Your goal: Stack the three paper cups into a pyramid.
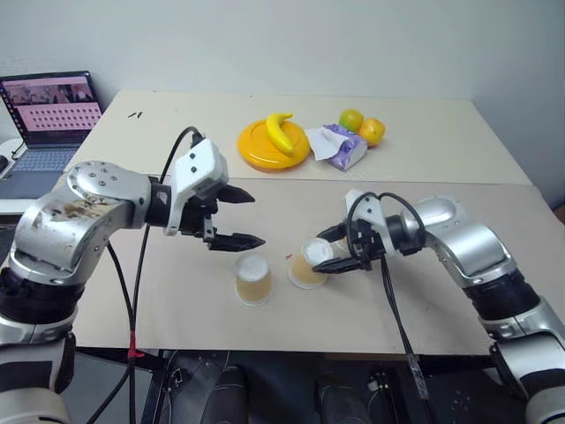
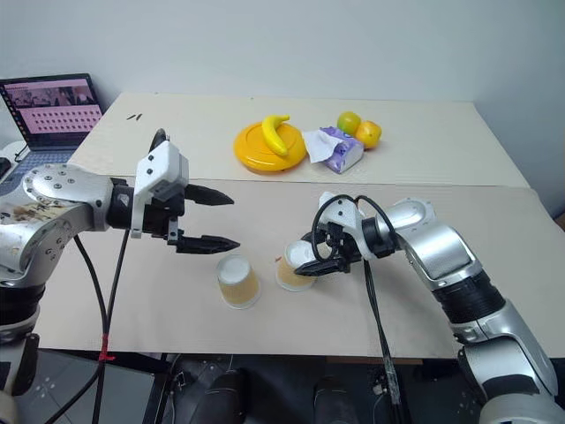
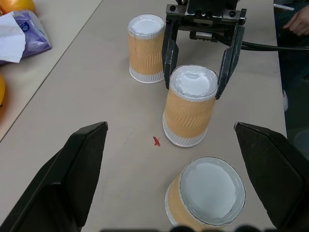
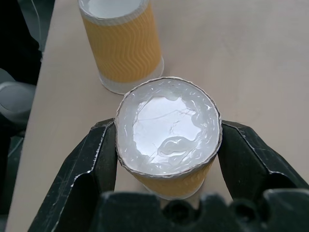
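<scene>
Now right end effector point(image 3: 198, 72) clamps middle cup point(image 3: 189, 106) upside down on desk point(image 1: 177, 291), beside nearer cup point(image 1: 252, 279), likely forming pyramid base. Third cup point(image 3: 146, 47) waits beyond. Left end effector point(image 1: 237, 217) hovers, fingers apart.

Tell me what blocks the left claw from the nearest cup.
Nothing visible. The left claw hangs open above bare table; the nearest cup stands upside down just below it. The right claw grips the next cup.

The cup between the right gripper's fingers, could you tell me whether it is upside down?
Yes, upside down: the cup shows its white base on top, wide rim on the table, right gripper shut on it.
</scene>
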`<action>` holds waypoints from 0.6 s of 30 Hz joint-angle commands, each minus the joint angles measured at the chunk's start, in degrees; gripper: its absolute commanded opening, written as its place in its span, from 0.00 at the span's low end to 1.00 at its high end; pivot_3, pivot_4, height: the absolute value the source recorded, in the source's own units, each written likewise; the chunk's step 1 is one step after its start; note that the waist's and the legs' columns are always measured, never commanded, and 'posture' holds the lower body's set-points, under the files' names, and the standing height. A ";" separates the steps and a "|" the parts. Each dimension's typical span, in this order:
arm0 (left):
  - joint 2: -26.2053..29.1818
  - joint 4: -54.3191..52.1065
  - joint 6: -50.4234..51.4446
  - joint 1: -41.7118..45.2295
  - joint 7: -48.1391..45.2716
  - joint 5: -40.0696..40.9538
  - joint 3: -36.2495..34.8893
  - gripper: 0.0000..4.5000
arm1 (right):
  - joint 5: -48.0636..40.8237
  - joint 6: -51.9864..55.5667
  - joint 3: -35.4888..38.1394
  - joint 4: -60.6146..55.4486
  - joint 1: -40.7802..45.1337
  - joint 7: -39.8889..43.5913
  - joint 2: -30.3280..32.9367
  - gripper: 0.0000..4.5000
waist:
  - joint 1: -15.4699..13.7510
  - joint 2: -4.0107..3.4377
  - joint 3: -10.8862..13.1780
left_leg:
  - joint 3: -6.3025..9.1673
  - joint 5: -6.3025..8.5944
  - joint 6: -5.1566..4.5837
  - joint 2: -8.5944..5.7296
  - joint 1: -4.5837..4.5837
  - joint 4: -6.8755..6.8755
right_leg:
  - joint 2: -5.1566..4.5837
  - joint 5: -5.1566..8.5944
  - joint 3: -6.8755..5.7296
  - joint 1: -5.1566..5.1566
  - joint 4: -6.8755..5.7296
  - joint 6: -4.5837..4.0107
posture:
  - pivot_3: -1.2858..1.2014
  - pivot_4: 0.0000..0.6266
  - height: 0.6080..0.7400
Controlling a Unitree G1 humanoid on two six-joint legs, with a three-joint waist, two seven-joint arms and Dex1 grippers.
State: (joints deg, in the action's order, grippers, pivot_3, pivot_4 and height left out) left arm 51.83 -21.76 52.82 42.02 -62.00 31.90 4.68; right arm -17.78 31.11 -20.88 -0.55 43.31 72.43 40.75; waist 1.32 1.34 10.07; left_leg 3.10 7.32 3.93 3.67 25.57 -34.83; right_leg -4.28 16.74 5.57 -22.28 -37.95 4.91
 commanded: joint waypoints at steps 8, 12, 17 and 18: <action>0.03 -2.34 1.20 0.66 2.55 2.44 -2.10 1.00 | 7.22 -8.13 -0.61 9.74 4.44 -0.46 -4.19 0.62 | 0.22 0.00 0.00 | 0.00 -0.01 0.01 0.02 -0.06 0.00 | 0.02 0.00 0.00 0.02 -0.03 0.01 | 0.52 0.24 0.94; -0.04 -2.31 1.22 0.91 3.11 2.81 -1.89 1.00 | 8.82 -10.32 -0.60 12.65 4.88 -0.93 -5.28 0.84 | 0.52 0.01 0.00 | 0.00 -0.01 0.02 0.03 -0.11 0.00 | 0.04 0.00 0.00 0.06 -0.06 0.01 | 0.52 0.24 0.94; -0.27 -2.24 1.25 1.44 3.53 3.00 -1.60 1.00 | 10.21 -11.70 0.12 14.09 5.01 -0.76 -6.17 0.99 | 0.75 0.01 0.01 | 0.00 -0.04 0.06 0.02 -0.05 0.02 | 0.03 -0.02 0.01 0.00 -0.06 -0.03 | 0.52 0.24 0.94; -0.37 -2.21 1.20 1.53 3.60 2.96 -1.50 1.00 | 10.30 -12.13 0.59 14.08 5.02 -0.87 -6.28 0.99 | 0.81 0.01 0.01 | 0.00 -0.03 0.06 0.02 -0.05 0.05 | 0.03 -0.02 0.01 0.00 -0.05 -0.03 | 0.52 0.24 0.94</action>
State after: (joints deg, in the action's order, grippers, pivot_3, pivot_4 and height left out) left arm 51.42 -22.78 53.97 42.11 -58.84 34.11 4.23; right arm -7.81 20.67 -21.91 14.05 47.65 71.98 34.65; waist 2.13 1.36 10.08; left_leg 3.11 7.29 3.99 3.69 25.52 -34.76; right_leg -4.24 16.73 5.57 -22.28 -37.99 4.87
